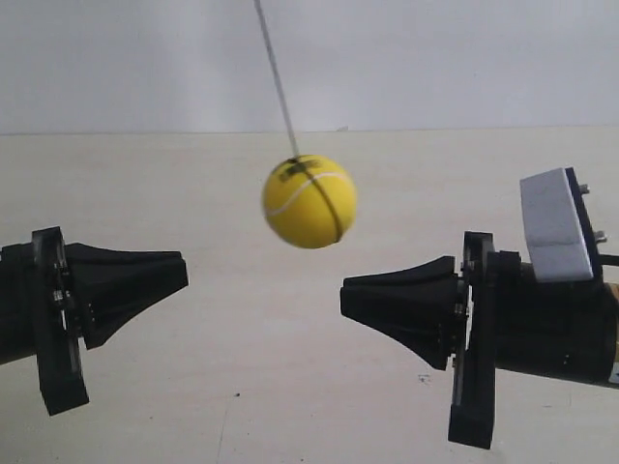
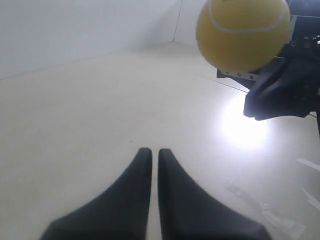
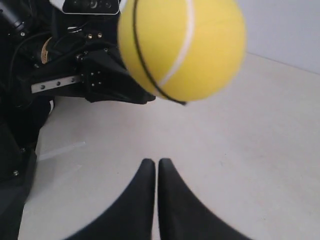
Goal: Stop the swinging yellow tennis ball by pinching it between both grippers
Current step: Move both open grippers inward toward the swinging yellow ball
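Exterior view: the yellow tennis ball point(image 1: 309, 201) hangs on a thin string point(image 1: 276, 77). It is up above the gap between the left gripper point(image 2: 150, 151) and the right gripper point(image 3: 151, 161) and touches neither. Both grippers' fingers sit almost together, holding nothing.

The left gripper point(image 2: 150, 150) has its two black tapered fingers point(image 2: 125, 200) drawn together with only a hairline slit between them. The right gripper point(image 3: 151, 161) holds its fingers point(image 3: 180, 205) pressed side by side in the same way. Seen from outside, the arm at the exterior view's left point(image 1: 39, 309) and the arm at the exterior view's right point(image 1: 542, 319) lie roughly level, their heads pointing at each other, tips well apart.
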